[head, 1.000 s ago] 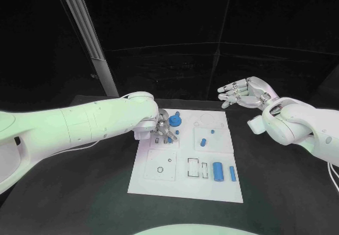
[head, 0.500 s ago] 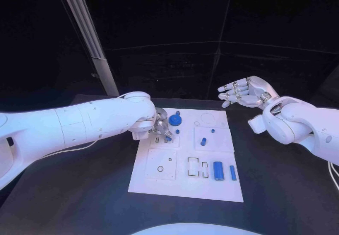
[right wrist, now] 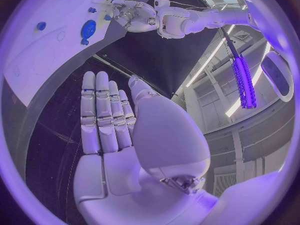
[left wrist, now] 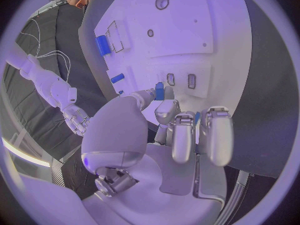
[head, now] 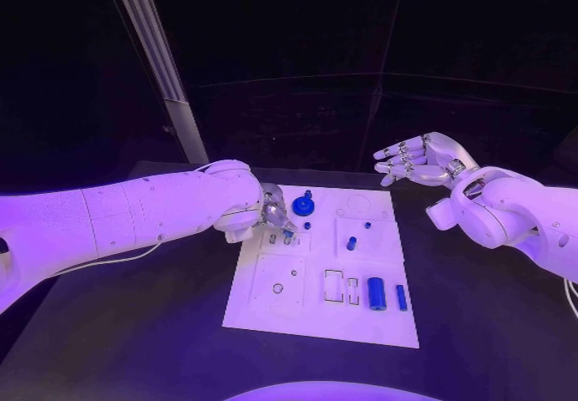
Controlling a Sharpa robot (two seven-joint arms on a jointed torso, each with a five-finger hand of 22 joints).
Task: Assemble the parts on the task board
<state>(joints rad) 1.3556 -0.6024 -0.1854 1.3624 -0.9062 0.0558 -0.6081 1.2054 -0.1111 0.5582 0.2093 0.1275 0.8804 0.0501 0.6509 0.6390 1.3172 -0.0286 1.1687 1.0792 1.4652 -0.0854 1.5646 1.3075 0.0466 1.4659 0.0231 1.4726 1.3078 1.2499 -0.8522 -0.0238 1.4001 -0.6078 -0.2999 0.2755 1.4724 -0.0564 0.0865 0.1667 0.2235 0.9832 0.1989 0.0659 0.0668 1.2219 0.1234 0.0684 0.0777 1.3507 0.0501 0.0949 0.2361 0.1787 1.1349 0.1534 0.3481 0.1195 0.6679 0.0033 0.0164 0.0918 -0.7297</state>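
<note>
**Seating a small blue part with my left hand**

My left hand (head: 272, 219) hangs over the far left corner of the task board (head: 301, 317), fingers curled down, and a small blue part (left wrist: 159, 91) is pinched at my fingertips (left wrist: 165, 110). Just beyond those fingertips lie two small slots (left wrist: 180, 79) in the white plate; I judge the part belongs in one of them. To do this well I should keep the part upright, line its lower end with the slot before lowering, and press straight down rather than sideways, since a tilted piece would likely catch on the rim. I cannot tell whether the part already touches the board.

To the right of that hand a round blue piece (head: 304, 205) stands on the board, with a short blue peg (head: 351, 243) further right. A blue cylinder (head: 376, 293) and a slimmer blue bar (head: 401, 296) lie nearer me.

My right hand (head: 416, 159) is lifted well beyond the board's far right corner, fingers straight and close together, holding nothing.
</note>
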